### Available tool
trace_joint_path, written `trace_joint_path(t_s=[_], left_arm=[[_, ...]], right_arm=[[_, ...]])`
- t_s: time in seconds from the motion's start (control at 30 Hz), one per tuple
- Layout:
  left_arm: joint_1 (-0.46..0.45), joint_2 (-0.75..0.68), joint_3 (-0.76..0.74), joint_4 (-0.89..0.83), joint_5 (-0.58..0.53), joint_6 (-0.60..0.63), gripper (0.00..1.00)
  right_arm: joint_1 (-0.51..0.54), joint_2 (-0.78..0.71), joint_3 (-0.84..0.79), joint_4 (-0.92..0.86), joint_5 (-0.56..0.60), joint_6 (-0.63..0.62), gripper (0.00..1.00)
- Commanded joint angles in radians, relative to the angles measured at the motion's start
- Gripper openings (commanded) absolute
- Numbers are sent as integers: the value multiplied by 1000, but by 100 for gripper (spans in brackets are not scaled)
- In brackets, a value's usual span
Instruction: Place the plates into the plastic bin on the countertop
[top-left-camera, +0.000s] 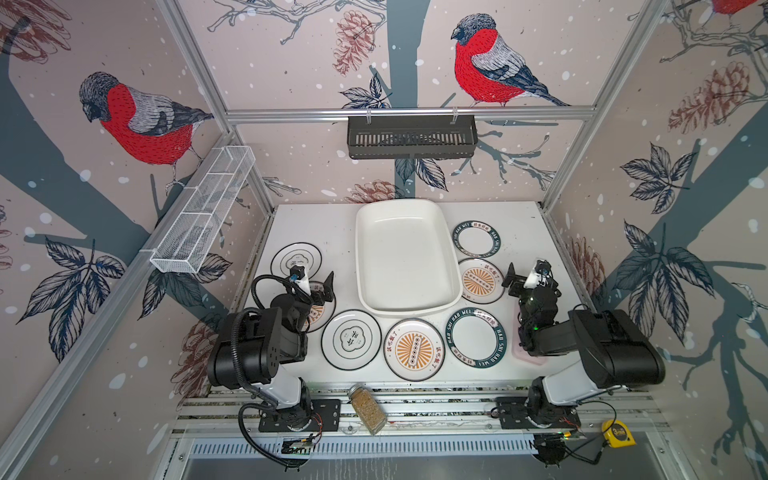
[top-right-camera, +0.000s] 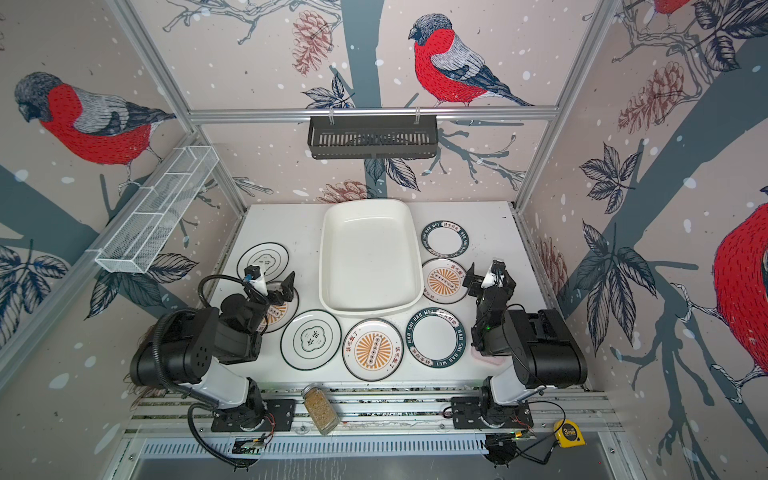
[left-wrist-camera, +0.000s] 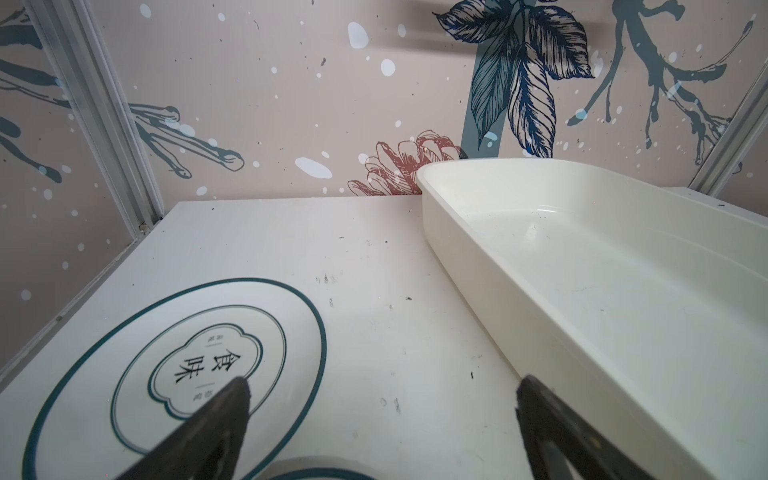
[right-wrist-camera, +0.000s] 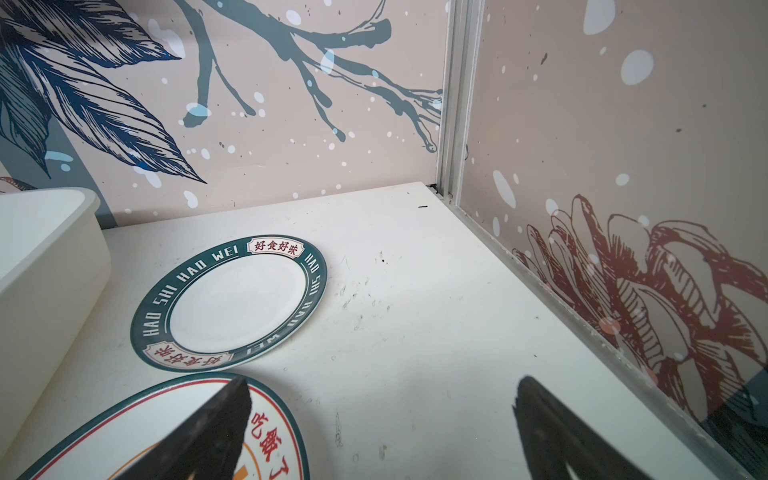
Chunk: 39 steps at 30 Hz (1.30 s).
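Since plates (top-left-camera: 414, 350) lie round the empty bin (top-left-camera: 405, 253), I reckon either arm can load it. My left gripper (left-wrist-camera: 382, 388) and right gripper (right-wrist-camera: 382, 387) hover, jaws apart, empty.

The left arm (top-left-camera: 253, 345) rises from its base at the near left edge, folds sharply at the elbow, and sends its forearm toward the far side and slightly right. The left gripper (top-left-camera: 316, 284) is held low and points far, its jaws spread wide with nothing between them. In the wrist view the black left fingers (left-wrist-camera: 216, 424) stand well apart.

The right arm (top-left-camera: 615, 353) mirrors this from the near right. The right gripper (top-left-camera: 524, 274) aims far and a little left, also wide apart and empty, as the right fingers (right-wrist-camera: 208, 428) show. The grippers are well apart, each on its own side.
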Motion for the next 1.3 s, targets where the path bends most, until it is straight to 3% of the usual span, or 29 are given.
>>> trace_joint_path(t_s=[0.0, 0.2, 0.5, 0.67, 0.87, 1.03, 1.17, 1.27], left_arm=[[0, -20, -37, 126, -30, -7, 99], [-1, -81, -47, 87, -14, -3, 99], [0, -356, 70, -330, -26, 17, 99], [-1, -469, 254, -701, -23, 75, 99], [-1, -476, 471, -1125, 96, 177, 99], [-11, -500, 595, -1382, 183, 288, 99], [-32, -490, 728, -1596, 207, 371, 99], [-41, -454, 846, -1759, 209, 407, 99]], right_arm=[[1, 0, 2, 16, 7, -12, 99], [-1, 0, 2, 17, 7, -12, 99], [20, -15, 4, 5, 37, -28, 99], [38, -102, 98, -236, 140, -17, 99], [50, -210, 239, -619, 209, 48, 99], [55, -244, 399, -999, 161, 191, 99], [60, -328, 428, -1102, 142, 302, 99], [53, -409, 408, -1118, 46, 341, 99]])
